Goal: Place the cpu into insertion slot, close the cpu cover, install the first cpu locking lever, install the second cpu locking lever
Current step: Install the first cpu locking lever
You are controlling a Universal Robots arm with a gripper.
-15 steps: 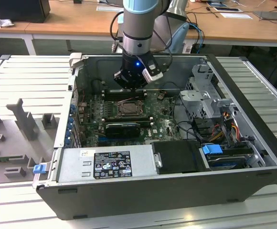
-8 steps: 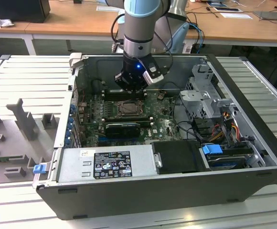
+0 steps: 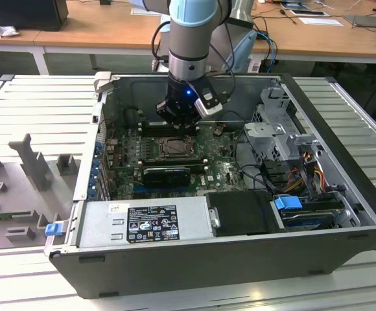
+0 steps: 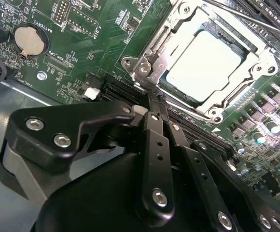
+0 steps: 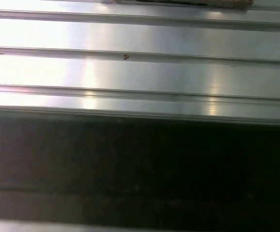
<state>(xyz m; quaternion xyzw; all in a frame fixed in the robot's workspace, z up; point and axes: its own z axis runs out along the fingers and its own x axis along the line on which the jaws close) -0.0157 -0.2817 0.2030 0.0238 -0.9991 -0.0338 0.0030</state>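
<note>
Now, the exterior view, read front to back. Nearest is the power supply (image 3: 142,223), lying along the front wall of the open computer case (image 3: 343,194), at about 6 o'clock from the insertion slot (image 3: 174,148). The slot sits mid-board on the green motherboard (image 3: 220,172). The drive cage (image 3: 279,123) is at roughly 3 o'clock from it. The gripper (image 3: 176,123) hangs from the arm (image 3: 191,39) just over the slot's 12 o'clock edge. Beyond the case, further toward 12 o'clock, is a wooden desk (image 3: 97,29).

In the second wrist view, the cpu (image 4: 203,63) lies flat inside the slot, pale face up. The cpu cover (image 4: 256,67) is down over it, its frame around the chip's edges and the chip showing through the window. A thin metal rod (image 4: 256,21) crosses one corner of the slot.

Claw: the fingers (image 4: 157,140) are drawn fully together, tips meeting, with nothing seen between them. The tips sit just beside a corner of the slot's metal rim; I cannot tell whether they touch it. A coin cell (image 4: 30,40) is on the board, well apart from the slot.

In the first wrist view, there is a ribbed aluminium table (image 5: 140,72).
</note>
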